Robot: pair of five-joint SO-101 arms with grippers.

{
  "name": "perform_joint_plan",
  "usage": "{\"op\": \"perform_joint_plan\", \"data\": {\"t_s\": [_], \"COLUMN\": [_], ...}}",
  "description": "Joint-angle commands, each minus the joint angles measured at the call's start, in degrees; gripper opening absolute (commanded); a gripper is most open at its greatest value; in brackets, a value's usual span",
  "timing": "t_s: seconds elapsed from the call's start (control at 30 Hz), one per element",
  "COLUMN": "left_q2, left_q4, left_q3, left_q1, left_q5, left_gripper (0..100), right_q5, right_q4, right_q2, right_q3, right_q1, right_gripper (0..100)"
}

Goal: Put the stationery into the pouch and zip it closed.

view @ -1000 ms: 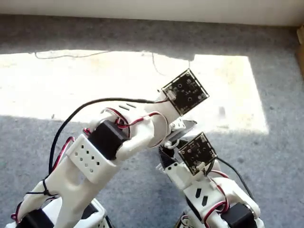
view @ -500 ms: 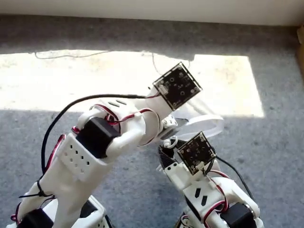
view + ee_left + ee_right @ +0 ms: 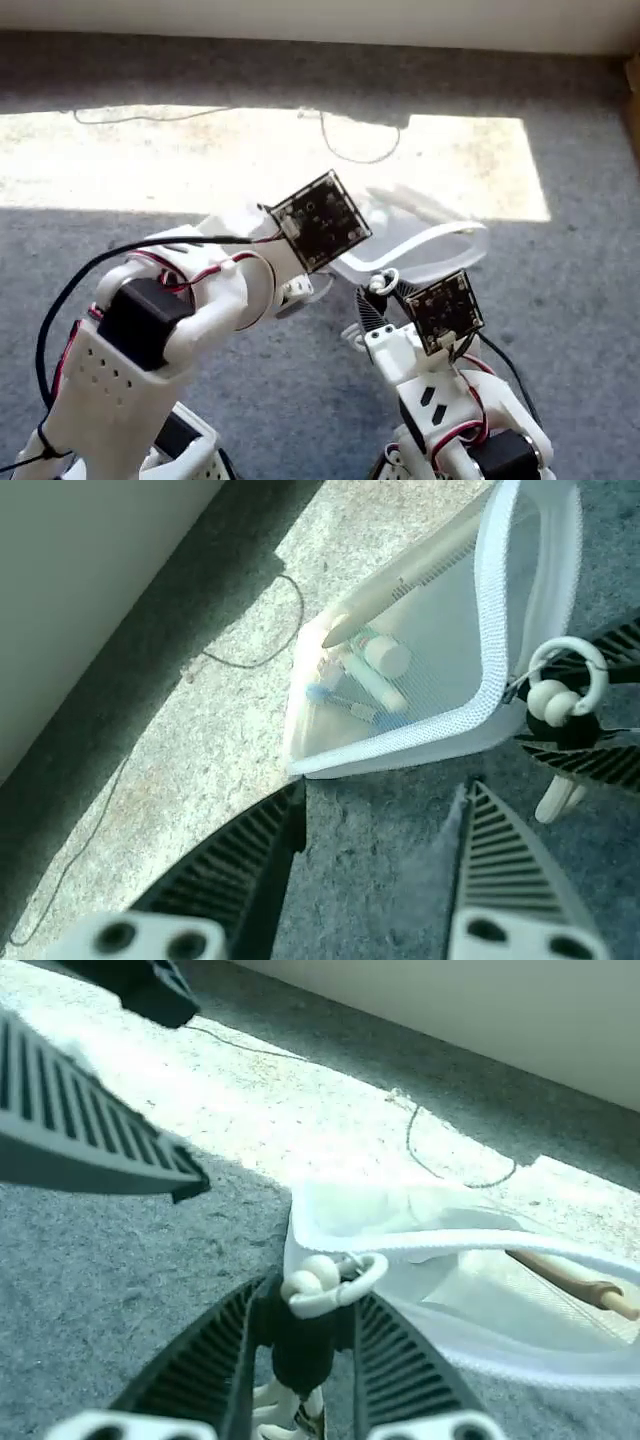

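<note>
Pinching the white ring-shaped zip pull point(image 3: 332, 1278), right claw point(image 3: 312, 1298) steadies the white mesh pouch point(image 3: 440, 630), w/ stationery point(image 3: 385, 662) inside, on grey carpet point(image 3: 570, 330); left claw point(image 3: 384, 794) hangs wide open, empty, near pouch's corner, prob. to brace.

We see a white mesh pouch point(image 3: 450, 640) with a woven white rim, a cream pencil point(image 3: 400, 580) inside, and a white ring pull point(image 3: 335, 1278). The left gripper point(image 3: 383, 795) and right gripper point(image 3: 312, 1310) have black ribbed fingers. The carpet point(image 3: 560, 330) at the lower right of the high view is speckled grey.
</note>
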Motion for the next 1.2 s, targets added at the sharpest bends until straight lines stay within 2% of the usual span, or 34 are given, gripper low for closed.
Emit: {"op": "perform_joint_plan", "data": {"t_s": [0.0,0.2,0.3,0.43,0.8,1.17], "left_q2": [-7.25,-13.85,-16.66,-17.8,-17.8,-17.71], "left_q4": [-2.37,-16.35,-20.92,-25.85,-46.15,-55.74], "left_q3": [8.57,24.4,29.67,34.24,46.29,52.53], "left_q1": [-0.48,-0.22,2.15,5.23,5.85,7.52], "left_q5": [-2.29,-2.55,-2.46,-2.37,-2.29,-1.93], "left_gripper": [24,24,26,27,26,26], "right_q5": [-0.7,-0.7,-0.7,-0.7,-0.79,-0.79], "right_q4": [-2.24,-2.24,-2.24,-2.24,-2.24,-2.15], "right_q2": [-0.13,-0.13,-0.13,-0.13,-0.13,-0.13], "right_q3": [-0.84,-0.48,-0.4,-0.4,-0.4,-0.4], "right_q1": [1.1,0.84,0.84,0.84,0.75,0.66], "right_gripper": [0.5,0.5,0.5,0.5,0.5,0.5]}}
